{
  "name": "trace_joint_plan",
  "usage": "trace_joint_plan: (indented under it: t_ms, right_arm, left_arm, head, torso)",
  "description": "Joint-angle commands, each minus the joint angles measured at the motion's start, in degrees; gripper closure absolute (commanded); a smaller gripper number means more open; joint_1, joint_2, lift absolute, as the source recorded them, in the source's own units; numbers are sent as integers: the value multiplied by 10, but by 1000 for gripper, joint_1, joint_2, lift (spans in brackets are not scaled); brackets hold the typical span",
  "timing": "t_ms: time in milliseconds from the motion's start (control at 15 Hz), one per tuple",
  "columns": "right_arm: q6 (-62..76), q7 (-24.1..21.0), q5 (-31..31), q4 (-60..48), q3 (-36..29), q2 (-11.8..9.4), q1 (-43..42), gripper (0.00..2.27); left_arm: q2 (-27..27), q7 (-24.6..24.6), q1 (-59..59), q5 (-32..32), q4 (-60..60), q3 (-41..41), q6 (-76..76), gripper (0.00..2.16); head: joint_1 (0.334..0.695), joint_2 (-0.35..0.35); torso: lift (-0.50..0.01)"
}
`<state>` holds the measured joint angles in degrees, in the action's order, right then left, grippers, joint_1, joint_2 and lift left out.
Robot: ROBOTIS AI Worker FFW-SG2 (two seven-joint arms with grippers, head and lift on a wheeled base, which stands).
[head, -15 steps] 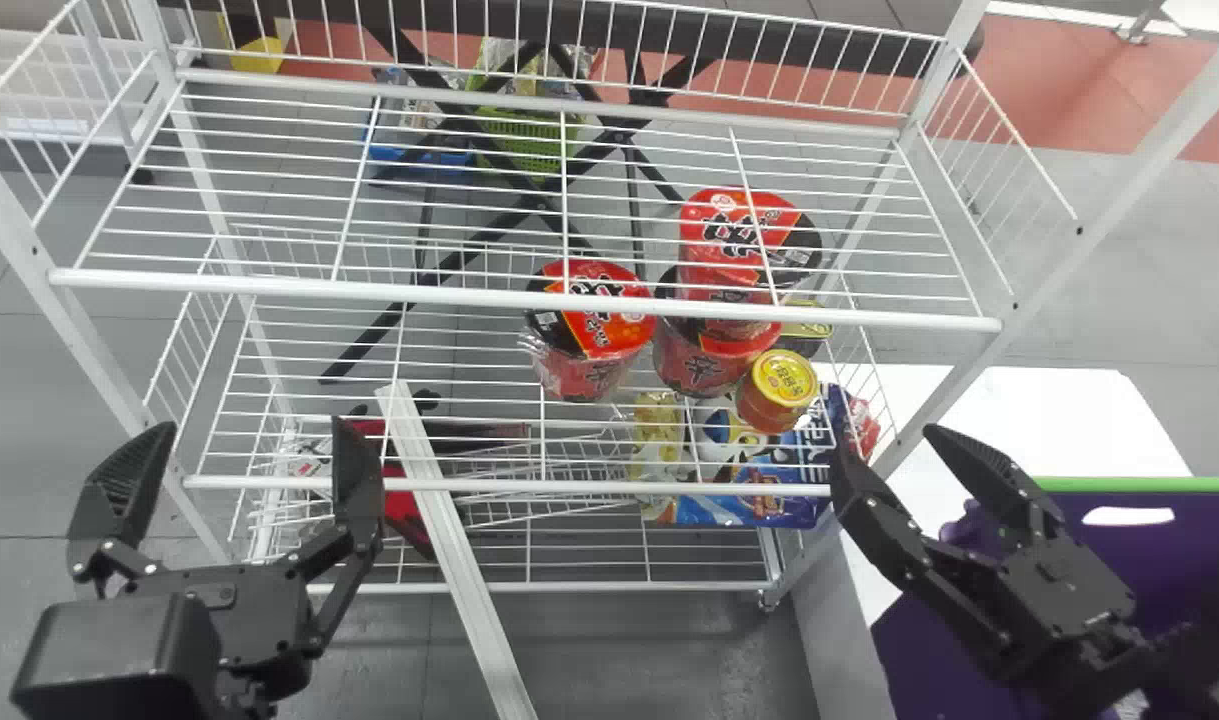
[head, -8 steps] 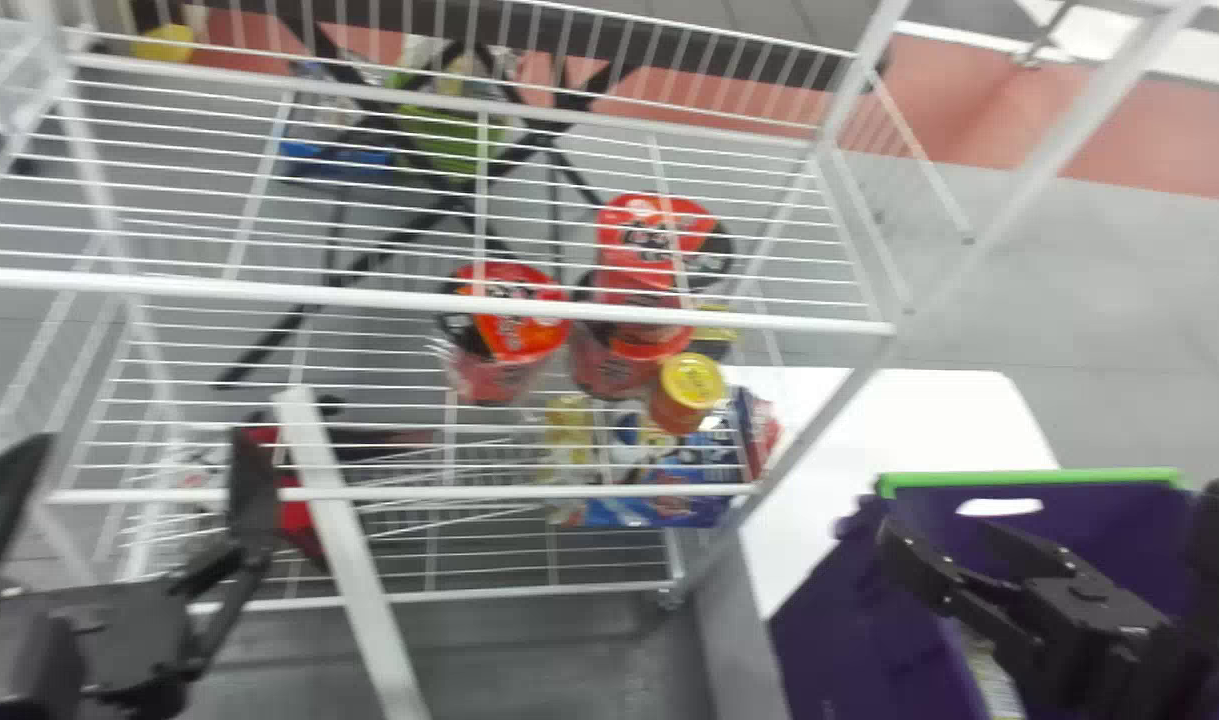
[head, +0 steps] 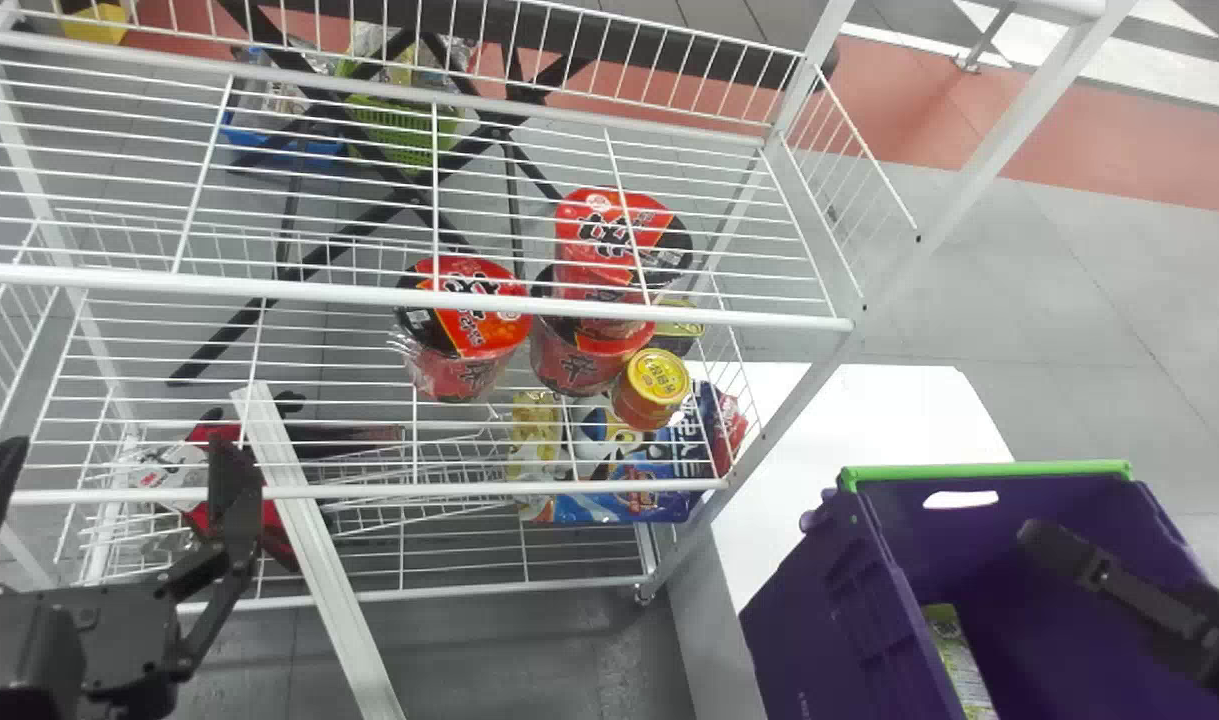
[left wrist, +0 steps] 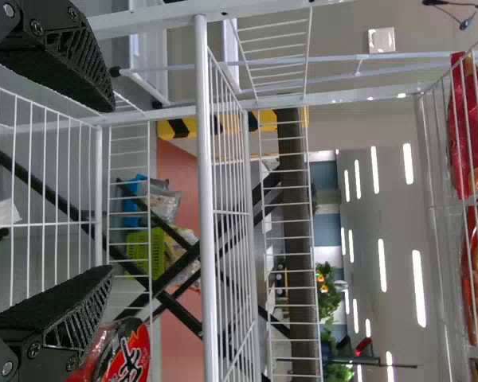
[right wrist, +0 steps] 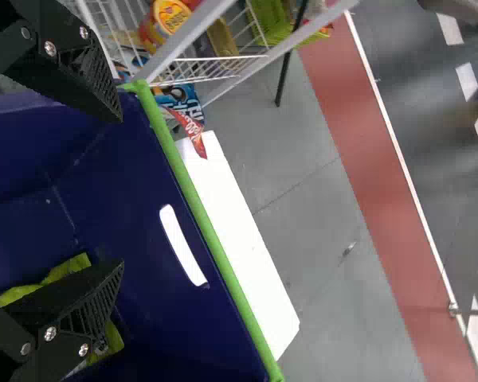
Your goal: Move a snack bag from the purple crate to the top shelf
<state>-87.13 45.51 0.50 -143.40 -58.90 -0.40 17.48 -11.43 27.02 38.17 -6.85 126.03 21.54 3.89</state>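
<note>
Snack bag [head: 954, 655] lay deep in the purple crate [head: 834, 615], close along the side wall nearest the rack, its long axis seeming to run with that wall, from the far end back toward the robot. Its near end ran out of the head view, so its full length could not be told. The right gripper [right wrist: 121, 191] was clearly the nearer, over the crate, with the bag below it and to the robot's left. Its two fingers stood wide apart with nothing between them; one finger [right wrist: 88, 306] crossed in front of the bag in the wrist view, though the head view showed a gap between bag and arm. The coming move seemed to call for a shift left and down, then a close across the bag's narrow width, where the wall left little room for the outer finger. The left gripper [left wrist: 111, 189] waited by the rack [head: 409, 300], spread and empty, well apart from the crate.
</note>
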Motion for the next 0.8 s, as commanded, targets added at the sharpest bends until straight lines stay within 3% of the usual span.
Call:
trace_joint_plan:
  t_ms: [0, 267, 400, 600, 733]
  right_arm:
    - [-30, 34, -40, 56, -1, -43, -12, 218]
    - [-30, 177, -135, 169, -4, -137, -59, 198]
    - [-30, 229, -161, 198, -2, -170, -61, 124]
    - [31, 315, -227, 241, 23, -202, -59, 83]
    - [130, 328, -291, 252, 59, -204, -59, 76]
  left_arm:
    - [-4, 0, -5, 0, 3, 4, 24, 103]
    - [-10, -2, -9, 1, 3, 5, 31, 103]
    - [-10, -2, -9, 1, 4, 6, 33, 103]
    - [-12, -3, -12, 1, 2, 6, 38, 103]
    - [-13, -2, -20, 1, -1, 12, 63, 103]
  head:
    - [695, -350]
    - [695, -350]
    - [695, -350]
    - [695, -350]
    - [695, -350]
  torso:
    - [-455]
    - [-455]
    - [-455]
    - [-455]
    - [-455]
